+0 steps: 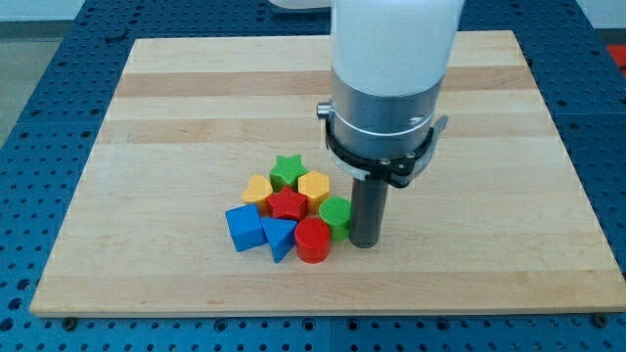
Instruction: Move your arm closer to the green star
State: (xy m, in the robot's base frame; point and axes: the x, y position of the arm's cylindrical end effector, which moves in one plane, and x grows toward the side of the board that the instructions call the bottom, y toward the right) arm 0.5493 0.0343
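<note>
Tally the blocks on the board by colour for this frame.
Green: 2, the green star and a green round block
Yellow: 2
Red: 2
Blue: 2
Total: 8

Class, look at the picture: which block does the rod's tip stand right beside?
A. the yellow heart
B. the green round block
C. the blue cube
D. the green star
B: my tip stands just to the view's right of the green round block, while the green star lies farther toward the view's top left.
</note>
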